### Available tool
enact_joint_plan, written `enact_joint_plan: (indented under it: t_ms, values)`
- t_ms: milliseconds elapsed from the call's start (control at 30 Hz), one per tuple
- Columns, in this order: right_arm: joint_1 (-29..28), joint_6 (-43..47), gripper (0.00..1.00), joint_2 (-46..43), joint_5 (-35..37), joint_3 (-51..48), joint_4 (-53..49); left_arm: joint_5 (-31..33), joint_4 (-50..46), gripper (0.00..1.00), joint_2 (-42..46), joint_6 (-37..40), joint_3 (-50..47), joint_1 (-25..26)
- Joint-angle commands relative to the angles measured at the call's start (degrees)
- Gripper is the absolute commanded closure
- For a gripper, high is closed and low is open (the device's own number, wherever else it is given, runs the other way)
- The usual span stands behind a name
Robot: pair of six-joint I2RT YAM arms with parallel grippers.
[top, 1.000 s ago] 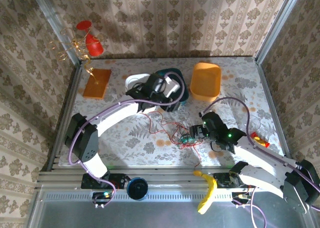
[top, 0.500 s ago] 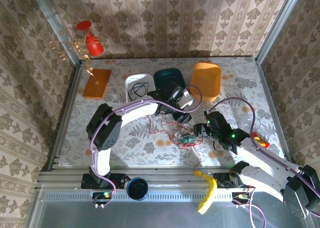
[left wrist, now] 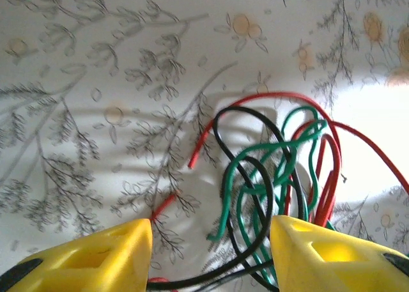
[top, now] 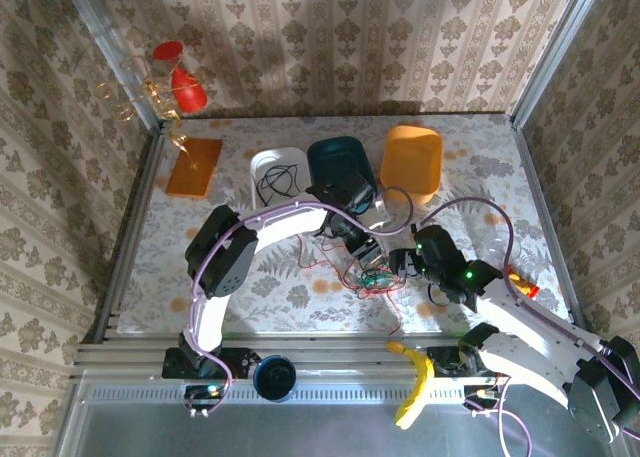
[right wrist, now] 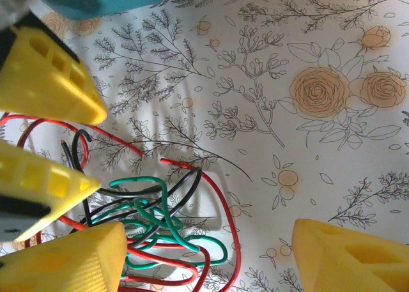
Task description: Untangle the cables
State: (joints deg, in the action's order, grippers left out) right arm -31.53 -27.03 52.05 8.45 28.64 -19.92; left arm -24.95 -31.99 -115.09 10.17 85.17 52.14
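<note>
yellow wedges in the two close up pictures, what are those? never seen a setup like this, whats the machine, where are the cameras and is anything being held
Those wedges are fingers. The machine is two robot arms bolted at the near edge of the table, each ending in a two-finger pincer. The wide picture comes from a fixed camera above and behind them: the left pincer and the right pincer meet mid-table over the cables, a tangle of thin red, black and green wire. The two close-ups come from cameras on the wrists, each looking out past its own yellow fingers. Also on the table sit a white bowl, a teal bowl, an orange bowl and an orange board. Nothing is held: both pincers stand open, the left one straddling the tangle.
</note>
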Motion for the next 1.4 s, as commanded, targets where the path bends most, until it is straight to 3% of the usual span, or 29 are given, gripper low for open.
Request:
enact_joint_plan:
  t_ms: [0, 533, 900, 1100, 1200, 1367]
  values:
    - [0.32, -0.48, 0.3, -0.64, 1.01, -0.96, -1.18, -1.93, -2.64, 0.48, 3.34, 1.96, -2.84, 0.51]
    - [0.42, -0.26, 0.3, -0.96, 0.52, -1.05, -0.95, 3.96, 1.39, 0.64, 0.45, 1.83, -1.24, 1.2]
    - [0.48, -0.13, 0.3, -0.87, 0.25, -1.05, -0.82, 7.1, 0.44, 0.66, -2.93, 4.06, 1.1, 3.82]
    - [0.5, 0.48, 0.3, -1.16, -0.36, -1.24, -0.41, 9.5, 1.51, 1.0, -1.57, 3.18, 0.94, 3.67]
    - [0.26, 2.07, 0.3, -0.24, -2.93, -1.17, 0.75, 8.67, 5.03, 1.0, 1.79, 0.18, 0.16, 2.28]
    - [-2.82, 4.4, 0.3, 4.83, -4.25, 1.24, 1.71, 2.12, 11.08, 1.0, 7.44, -7.37, 0.77, -1.42]
